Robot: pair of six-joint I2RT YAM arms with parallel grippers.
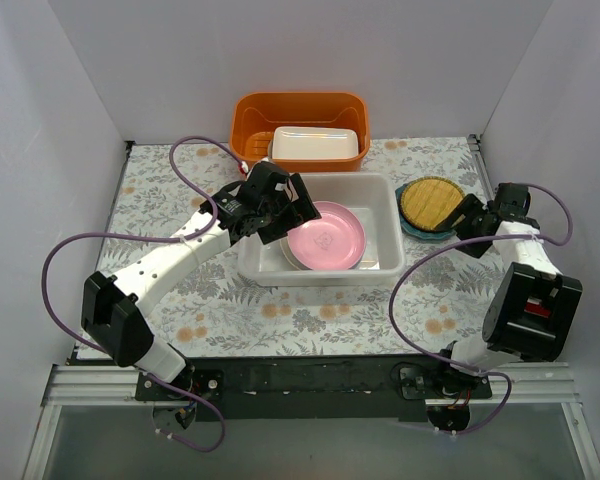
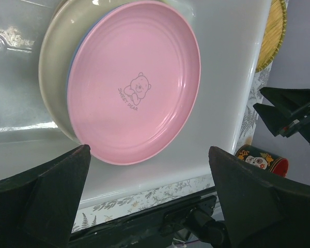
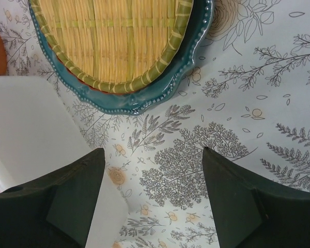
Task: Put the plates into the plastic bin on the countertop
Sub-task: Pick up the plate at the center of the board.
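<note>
A large white translucent plastic bin with rounded corners sits mid-way across the countertop, whose pale cloth is printed with grey leaves and orange flowers. Inside lies a stack of round plates: a glossy pink plate with faint concentric rings and a small bear print sits on top. A thin light blue plate edge and a wider cream plate show under it.

The left gripper hangs over the bin's near-left side, its dark jaws spread wide and empty.

Right of the bin, a yellow woven-pattern plate rests in a shiny teal scalloped plate with a beaded rim. The right gripper hovers over the cloth just beside them, jaws apart, gripping nothing.

Behind the bin, an orange plastic tub holds a small white box.
</note>
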